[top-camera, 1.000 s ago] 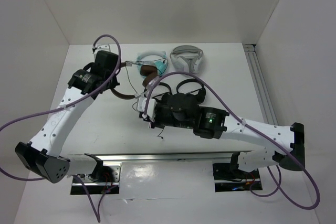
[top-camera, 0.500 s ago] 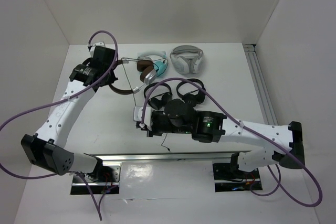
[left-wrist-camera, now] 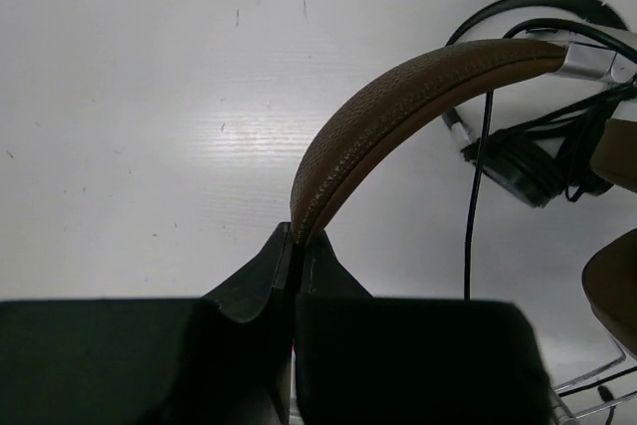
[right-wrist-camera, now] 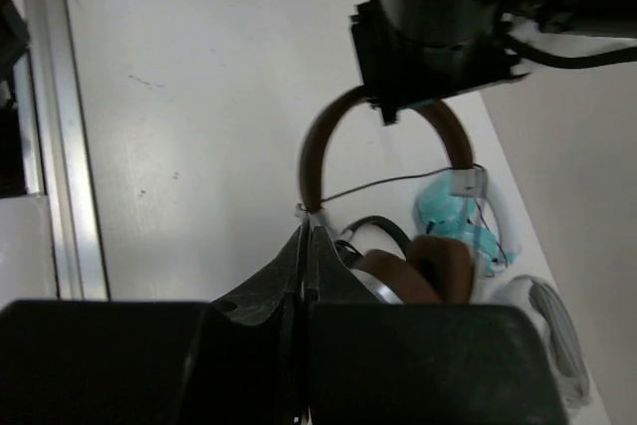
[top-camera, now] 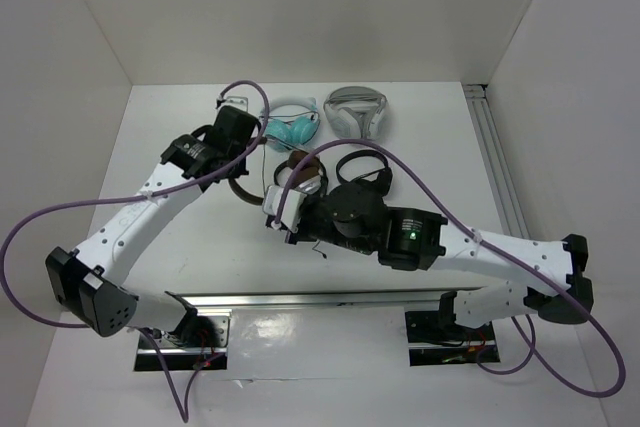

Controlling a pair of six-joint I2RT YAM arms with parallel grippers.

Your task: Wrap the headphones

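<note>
The headphones have a brown leather headband (left-wrist-camera: 398,97), brown ear pads (right-wrist-camera: 438,266) and a thin black cable (left-wrist-camera: 476,196). My left gripper (left-wrist-camera: 297,234) is shut on the middle of the headband and holds it up; from above it is left of the centre (top-camera: 245,169). My right gripper (right-wrist-camera: 309,231) is shut on the cable where it meets the lower end of the headband (right-wrist-camera: 314,156); from above it is just right of the left gripper (top-camera: 283,205). The ear cups hang just beyond the right gripper.
A teal pair (top-camera: 292,127) and a white-grey pair (top-camera: 355,112) lie at the back. Two small black pairs (top-camera: 365,169) lie under the right arm, close to the held headphones. A metal rail (top-camera: 495,157) runs along the right side.
My left arm has swung right and nearer with the headband, bringing the headphones toward the centre. My right gripper has shifted slightly up and right with the cable.
</note>
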